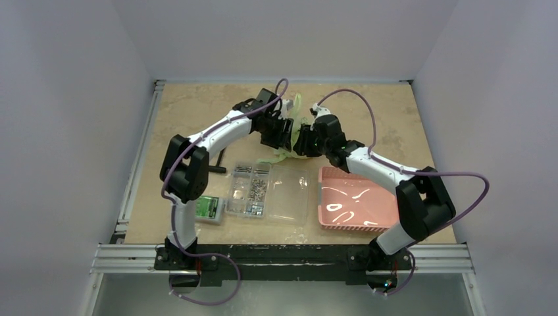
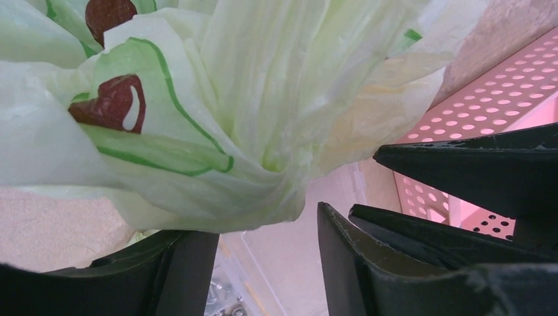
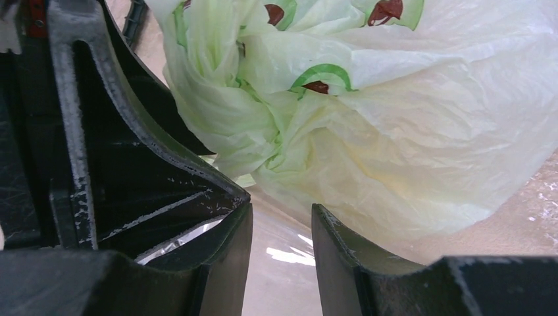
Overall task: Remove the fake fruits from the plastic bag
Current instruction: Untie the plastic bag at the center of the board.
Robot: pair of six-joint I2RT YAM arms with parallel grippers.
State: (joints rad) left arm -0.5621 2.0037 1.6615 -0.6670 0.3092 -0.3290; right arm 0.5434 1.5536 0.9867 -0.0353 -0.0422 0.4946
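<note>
Arms meet at plastic bag (image 1: 279,157) behind clear box (image 1: 270,191), seen from top, finger gaps hidden there | wrist views give us these: left gripper (image 2: 266,224) parted, bag fold at its tips | right gripper (image 3: 281,214) narrowly parted, bag just beyond.

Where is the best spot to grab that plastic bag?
The gathered, twisted neck of the plastic bag, where the film bunches into one thick fold. It sits ahead of the left fingers, so come straight in from there; the smooth sides may slip.

Plastic bag (image 3: 395,131) behind compartmented box (image 1: 266,191)
</note>
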